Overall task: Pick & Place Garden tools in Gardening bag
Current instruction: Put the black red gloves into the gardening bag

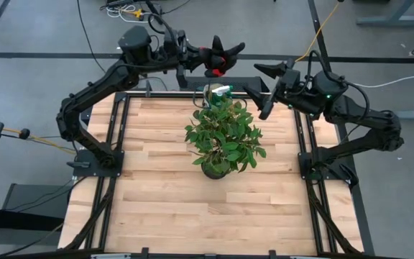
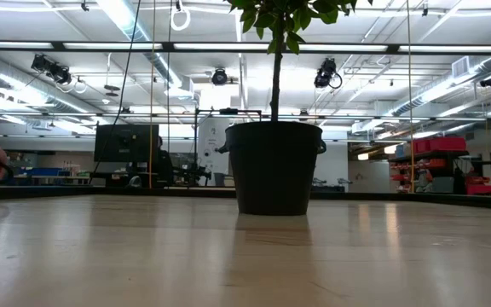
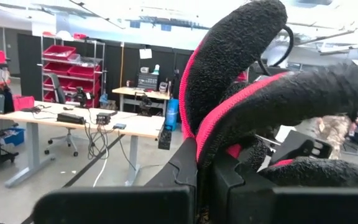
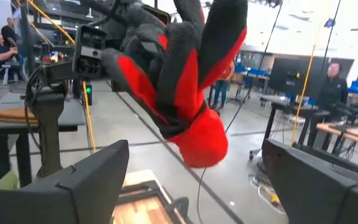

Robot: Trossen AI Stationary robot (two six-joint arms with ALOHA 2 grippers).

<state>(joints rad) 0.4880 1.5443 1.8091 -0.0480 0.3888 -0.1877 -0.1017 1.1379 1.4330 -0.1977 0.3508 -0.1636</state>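
Red-and-black glove (image 1: 218, 59) hangs clamped in the left gripper (image 1: 205, 60), whose jaws are together on the fabric, held up in the air past the far edge of the table (image 1: 164, 194); in the left wrist view the glove's (image 3: 260, 106) fuzzy fingers bulge out right in front of the jaws and fill much of the picture's right half. To the right, a gap apart from it, the right gripper (image 1: 264, 90) has its jaws wide apart with nothing between them; its wrist camera looks across at the dangling glove (image 4: 182, 93), which sits ahead of those open jaws and between their lines, not touched by them. Just below and between the two grippers, at the plant's (image 1: 223, 137) far side, something pale with a green part (image 1: 218, 91) shows, possibly the bag with a bottle, but I cannot tell. As a judgement, the task is mid-way on this item: the glove is lifted but not yet placed, and lowering and releasing it into the bag remain. No other tools show on the table, so how many are already stowed cannot be told
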